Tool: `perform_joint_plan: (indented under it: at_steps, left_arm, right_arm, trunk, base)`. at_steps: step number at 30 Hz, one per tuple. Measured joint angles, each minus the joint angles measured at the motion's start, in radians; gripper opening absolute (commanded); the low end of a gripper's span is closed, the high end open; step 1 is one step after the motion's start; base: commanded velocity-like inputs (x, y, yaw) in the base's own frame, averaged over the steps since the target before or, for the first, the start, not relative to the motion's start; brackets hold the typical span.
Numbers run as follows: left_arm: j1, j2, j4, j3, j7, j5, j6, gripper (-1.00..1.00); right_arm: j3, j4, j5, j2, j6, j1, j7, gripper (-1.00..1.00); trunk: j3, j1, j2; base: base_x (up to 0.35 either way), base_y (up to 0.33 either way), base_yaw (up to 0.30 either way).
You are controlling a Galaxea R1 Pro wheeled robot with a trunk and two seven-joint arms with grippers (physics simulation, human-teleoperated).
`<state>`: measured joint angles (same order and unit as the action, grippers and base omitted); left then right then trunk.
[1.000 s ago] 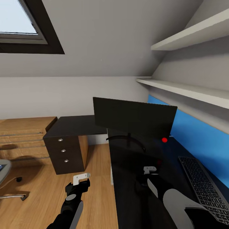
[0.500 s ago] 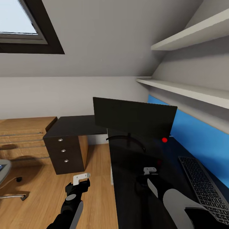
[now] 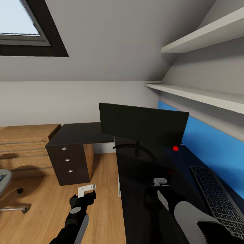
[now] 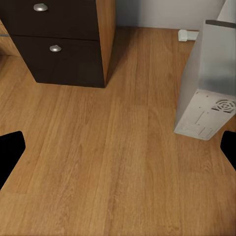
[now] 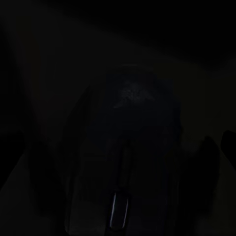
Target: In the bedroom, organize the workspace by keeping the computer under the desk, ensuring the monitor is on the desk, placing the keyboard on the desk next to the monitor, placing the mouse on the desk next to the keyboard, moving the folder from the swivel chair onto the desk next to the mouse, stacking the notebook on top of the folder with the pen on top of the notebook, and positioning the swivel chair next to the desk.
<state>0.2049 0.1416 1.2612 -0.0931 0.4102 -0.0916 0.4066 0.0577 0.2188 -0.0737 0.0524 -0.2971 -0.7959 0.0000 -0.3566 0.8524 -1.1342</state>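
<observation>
Two arms reach forward in the head view. The left tool (image 3: 85, 193) hangs over the wooden floor (image 3: 101, 210) beside the tabletop (image 3: 142, 203); in the left wrist view its fingers (image 4: 10, 152) sit far apart at the picture's edges, so it is released and holds nothing. Below it the white computer (image 4: 206, 93) stands upright on the floor, near the dark drawer unit (image 4: 64, 44).

The right tool (image 3: 159, 184) is low over the dark glossy tabletop. In the right wrist view a dark mouse (image 5: 128, 162) lies right in front of the camera, between the dim shapes of the fingers, but that picture is too dark to say whether they are touching it or how wide they are set.

On the tabletop the monitor (image 3: 144, 123) stands upright on its curved foot, with a red dot (image 3: 175, 148) near its lower corner. The keyboard (image 3: 217, 200) lies flat along the blue wall panel (image 3: 210, 142), to the right of the right arm and apart from the monitor. Part of the swivel chair (image 3: 6, 193) shows at the far left on the floor, well apart from the tabletop. Two white shelves (image 3: 203, 95) run along the wall above.
</observation>
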Motion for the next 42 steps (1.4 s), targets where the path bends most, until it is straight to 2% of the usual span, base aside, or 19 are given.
perform_joint_plan:
  at_steps: [11,12,38,39,42]
  left_arm:
    - [0.0,0.0,0.0,0.0,-0.001,0.0,0.0,1.0]
    - [0.0,0.0,0.0,0.0,-0.001,0.0,0.0,1.0]
    - [0.0,0.0,0.0,0.0,-0.005,0.0,0.0,1.0]
    - [0.0,-0.003,0.0,0.003,-0.009,-0.001,0.0,1.0]
    - [0.0,-0.003,0.0,0.003,-0.009,-0.001,0.0,1.0]
  right_arm:
    - [0.0,0.0,0.0,-0.001,0.001,0.0,0.0,1.0]
    - [0.0,0.0,0.0,-0.001,0.001,0.0,0.0,-1.0]
    - [-0.001,0.007,-0.004,-0.001,0.009,0.0,0.002,-1.0]
    - [-0.003,0.042,-0.005,0.0,0.014,0.0,0.0,-1.0]
    - [-0.003,0.051,-0.005,0.0,0.014,0.0,0.0,-1.0]
  trunk:
    - [0.0,0.0,0.0]
    - [0.0,0.0,0.0]
    - [0.0,0.0,0.0]
    - [0.003,-0.004,0.007]
    - [0.012,-0.015,0.028]
  base:
    - [0.0,0.0,0.0]
    - [0.0,0.0,0.0]
    - [0.0,0.0,0.0]
    - [0.0,0.0,0.0]
    - [0.0,0.0,0.0]
